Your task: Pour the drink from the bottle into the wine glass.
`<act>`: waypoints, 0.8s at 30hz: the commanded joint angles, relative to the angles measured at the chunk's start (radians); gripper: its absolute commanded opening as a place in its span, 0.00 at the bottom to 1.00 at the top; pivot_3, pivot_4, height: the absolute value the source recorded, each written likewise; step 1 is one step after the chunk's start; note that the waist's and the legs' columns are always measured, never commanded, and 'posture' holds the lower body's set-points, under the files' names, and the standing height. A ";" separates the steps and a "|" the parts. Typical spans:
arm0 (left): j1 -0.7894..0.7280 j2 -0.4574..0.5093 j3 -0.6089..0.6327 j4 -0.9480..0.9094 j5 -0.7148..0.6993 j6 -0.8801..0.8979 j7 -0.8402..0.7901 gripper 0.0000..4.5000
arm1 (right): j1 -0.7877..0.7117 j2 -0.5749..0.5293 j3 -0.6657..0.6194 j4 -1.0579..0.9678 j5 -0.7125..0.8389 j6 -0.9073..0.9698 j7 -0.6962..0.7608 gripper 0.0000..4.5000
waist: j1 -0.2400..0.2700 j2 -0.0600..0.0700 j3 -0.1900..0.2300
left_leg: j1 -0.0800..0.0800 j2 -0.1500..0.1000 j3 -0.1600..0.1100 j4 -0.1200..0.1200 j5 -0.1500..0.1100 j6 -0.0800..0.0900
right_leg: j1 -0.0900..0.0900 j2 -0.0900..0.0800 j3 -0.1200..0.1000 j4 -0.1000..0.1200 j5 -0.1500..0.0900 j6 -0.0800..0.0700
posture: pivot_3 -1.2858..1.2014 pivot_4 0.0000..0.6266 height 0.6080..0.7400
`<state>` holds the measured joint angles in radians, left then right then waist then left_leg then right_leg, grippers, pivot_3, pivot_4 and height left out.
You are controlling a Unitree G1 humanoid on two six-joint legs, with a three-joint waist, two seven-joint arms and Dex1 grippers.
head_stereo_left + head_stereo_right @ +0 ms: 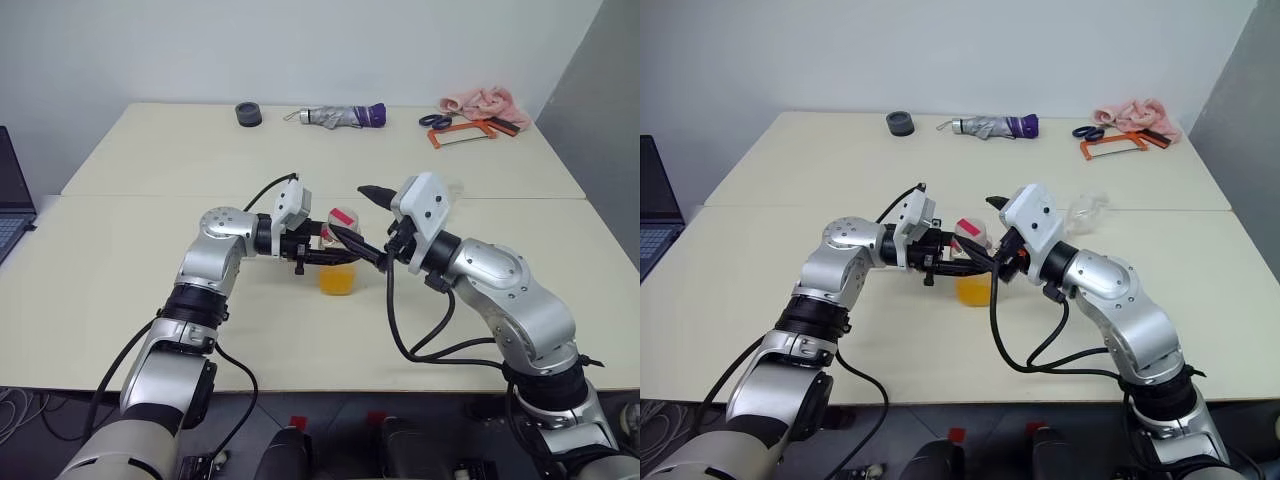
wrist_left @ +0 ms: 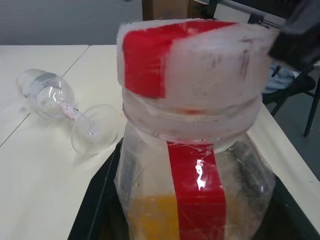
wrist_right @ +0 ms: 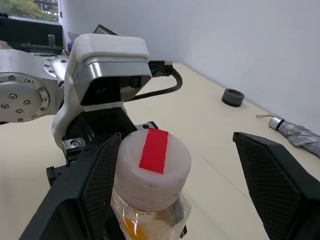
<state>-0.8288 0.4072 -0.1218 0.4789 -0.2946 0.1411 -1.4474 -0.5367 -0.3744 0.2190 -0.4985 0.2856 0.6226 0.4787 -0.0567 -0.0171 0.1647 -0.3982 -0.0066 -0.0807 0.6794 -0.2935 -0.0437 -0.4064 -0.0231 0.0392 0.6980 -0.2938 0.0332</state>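
L fingers: clamped on bottle body, upright at table centre.
R gripper: fingers spread wide either side of cap, no grip.
Drink: orange, low in bottle.
Wine glass: lying on its side on table, beyond bottle, empty.
Far edge: umbrella, black roll, scissors, pink cloth.

The bottle stood upright near the middle of the table, clear plastic with a red strip running up its side and over the pinkish-white cap, which was on. The drink, bright orange, only filled the bottom part. The wine glass was lying on its side, empty, off to the bottle's right.
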 commanded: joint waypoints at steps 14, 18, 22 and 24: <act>-0.040 0.008 0.013 -0.004 -0.005 -0.031 -0.012 0.40 | 0.006 -0.010 -0.048 -0.020 -0.005 -0.011 0.000 0.85 | 0.000 0.000 0.000 | 0.000 0.000 0.000 0.000 0.000 0.000 | 0.000 0.000 0.000 0.000 0.000 0.000 | 0.52 0.24 1.00; -0.040 0.009 0.013 0.000 -0.005 -0.035 -0.012 0.40 | 0.010 -0.017 -0.054 -0.024 0.000 -0.007 0.004 0.85 | 0.000 0.000 0.000 | 0.000 0.000 0.000 0.000 0.000 0.000 | 0.000 0.000 0.000 0.000 0.000 0.000 | 0.52 0.24 1.00; -0.038 0.009 0.014 -0.001 -0.005 -0.036 -0.012 0.40 | 0.014 -0.026 -0.058 -0.027 0.008 -0.004 0.006 0.85 | 0.000 0.000 0.000 | 0.000 0.000 0.000 0.000 0.000 0.000 | 0.000 0.000 0.000 0.000 0.000 0.000 | 0.52 0.24 1.00; -0.038 0.009 0.013 -0.001 -0.005 -0.036 -0.011 0.40 | 0.016 -0.029 -0.059 -0.028 0.011 -0.003 0.008 0.85 | 0.000 0.000 0.000 | 0.000 0.000 0.000 0.000 0.000 0.000 | 0.000 0.000 0.000 0.000 0.000 0.000 | 0.52 0.24 1.00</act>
<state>-0.8367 0.4072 -0.1218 0.5034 -0.2886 0.1242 -1.4497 -0.5226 -0.3926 0.2077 -0.5022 0.2972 0.6216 0.4927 -0.0565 -0.0171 0.1647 -0.3981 -0.0066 -0.0806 0.6794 -0.2936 -0.0436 -0.4064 -0.0232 0.0393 0.6981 -0.2938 0.0332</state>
